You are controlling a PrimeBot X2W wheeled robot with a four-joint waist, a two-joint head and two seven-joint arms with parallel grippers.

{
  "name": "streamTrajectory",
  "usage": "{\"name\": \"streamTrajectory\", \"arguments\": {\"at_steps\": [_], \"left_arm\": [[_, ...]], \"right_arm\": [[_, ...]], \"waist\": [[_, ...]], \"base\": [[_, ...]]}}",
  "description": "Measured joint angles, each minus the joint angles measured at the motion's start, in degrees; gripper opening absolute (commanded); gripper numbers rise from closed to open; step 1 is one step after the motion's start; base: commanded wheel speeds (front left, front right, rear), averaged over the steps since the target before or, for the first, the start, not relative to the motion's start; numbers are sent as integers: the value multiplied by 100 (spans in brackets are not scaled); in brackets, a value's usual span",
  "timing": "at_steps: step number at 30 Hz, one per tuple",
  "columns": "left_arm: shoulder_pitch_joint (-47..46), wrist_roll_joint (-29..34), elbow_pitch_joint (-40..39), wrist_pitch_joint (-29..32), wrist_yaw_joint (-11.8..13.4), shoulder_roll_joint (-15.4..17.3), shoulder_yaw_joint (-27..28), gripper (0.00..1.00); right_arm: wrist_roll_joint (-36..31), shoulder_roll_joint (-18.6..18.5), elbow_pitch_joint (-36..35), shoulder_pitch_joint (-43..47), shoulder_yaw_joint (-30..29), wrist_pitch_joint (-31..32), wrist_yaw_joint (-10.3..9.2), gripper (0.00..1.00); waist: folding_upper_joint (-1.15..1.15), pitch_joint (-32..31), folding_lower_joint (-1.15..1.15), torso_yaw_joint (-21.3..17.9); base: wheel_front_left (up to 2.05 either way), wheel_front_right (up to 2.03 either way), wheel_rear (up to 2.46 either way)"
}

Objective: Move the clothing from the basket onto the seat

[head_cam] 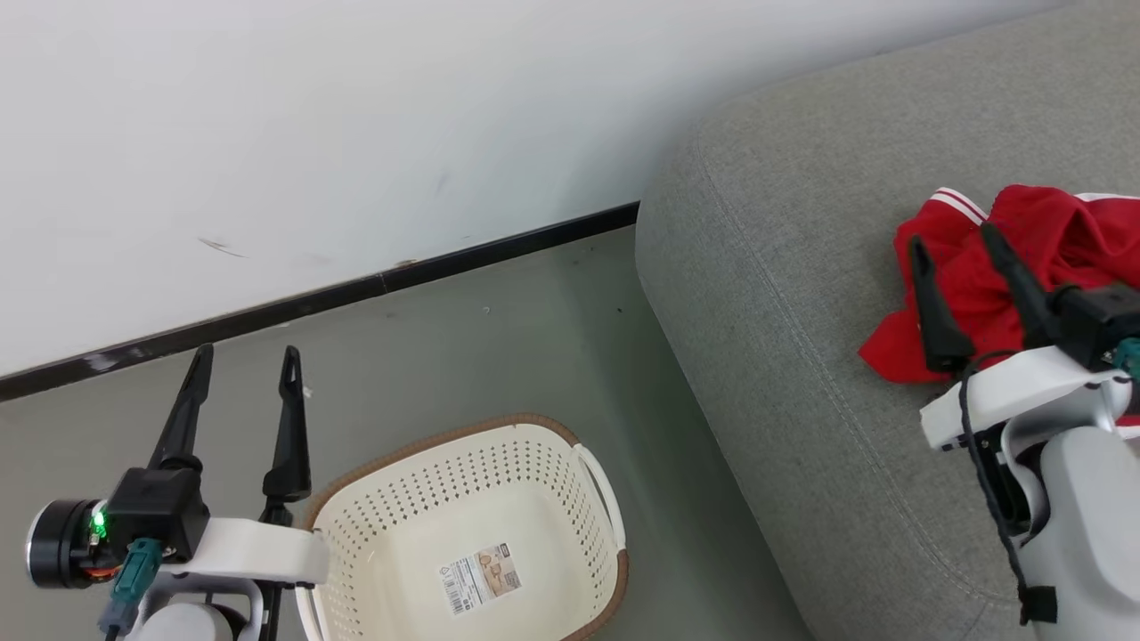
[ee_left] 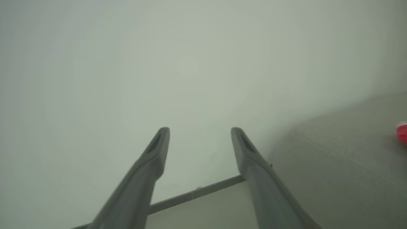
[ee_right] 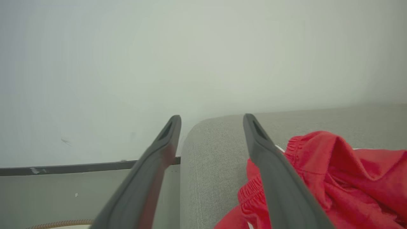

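The red clothing [head_cam: 997, 285] with white stripes lies crumpled on the grey seat [head_cam: 784, 294] at the right. It shows again as clothing [ee_right: 334, 178] beside the right fingers. My right gripper [head_cam: 953, 242] hovers over the clothing's near edge, open, nothing between its fingers. The cream basket [head_cam: 570, 534] with a brown rim stands on the floor at the lower centre; inside I see just a label. My left gripper [head_cam: 245, 356] is open above the floor left of the basket, holding nothing. In the left wrist view the left gripper [ee_left: 200, 130] points at the wall, with the seat [ee_left: 343, 165] at right.
A white wall [head_cam: 312, 133] with a dark baseboard [head_cam: 356, 289] runs behind the grey-green floor [head_cam: 499, 356]. The seat's rounded corner sits close to the wall's baseboard. A strip of the basket's rim [ee_right: 60, 223] shows at the bottom left of the right wrist view.
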Motion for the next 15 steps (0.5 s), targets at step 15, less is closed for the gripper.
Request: {"name": "streamTrajectory", "arguments": {"at_steps": [15], "left_arm": [[589,-119,369,-156,219,4,400,100]], "right_arm": [[-369,396,-691,649,286,-1,0,100]], "waist": [[0,-427,0,429]], "base": [[0,0,0]]}}
